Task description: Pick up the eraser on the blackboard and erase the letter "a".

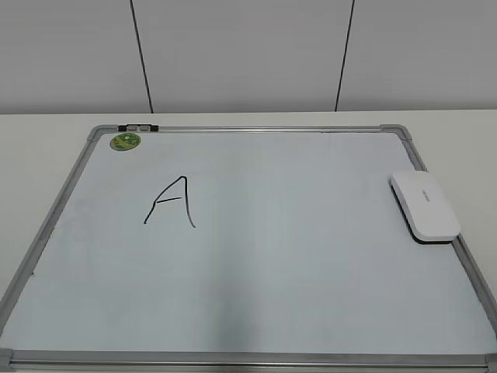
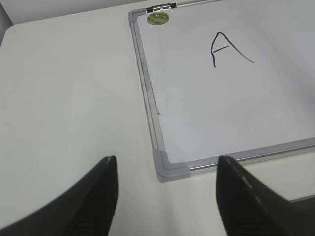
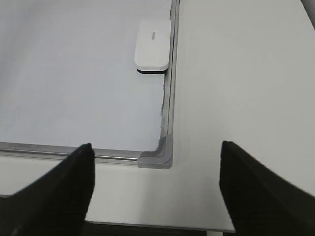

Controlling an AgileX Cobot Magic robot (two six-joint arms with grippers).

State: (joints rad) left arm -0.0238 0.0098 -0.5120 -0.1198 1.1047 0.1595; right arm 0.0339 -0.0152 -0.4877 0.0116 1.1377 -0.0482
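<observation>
The blackboard [image 1: 295, 264] is a white board in a silver frame, lying flat on the table. It also shows in the left wrist view [image 2: 236, 113] and the right wrist view [image 3: 74, 88]. The eraser [image 1: 424, 205], a flat white block with a dark underside, lies on the board against its right frame [image 3: 153, 46]. The only letter I see is a large angular capital "A" [image 1: 171, 200] [image 2: 227, 48] on the left half; no small "a" shows. My left gripper [image 2: 167, 158] is open and empty over the board's near left corner. My right gripper [image 3: 157, 145] is open and empty over the near right corner. Neither shows in the exterior view.
A round green sticker [image 1: 125, 141] [image 2: 158, 18] sits at the board's far left corner, with a small clip [image 1: 139, 127] on the top frame beside it. Pale table top [image 2: 64, 98] [image 3: 246, 88] lies on both sides of the board. The table's front edge [image 3: 162, 227] is just below my right gripper.
</observation>
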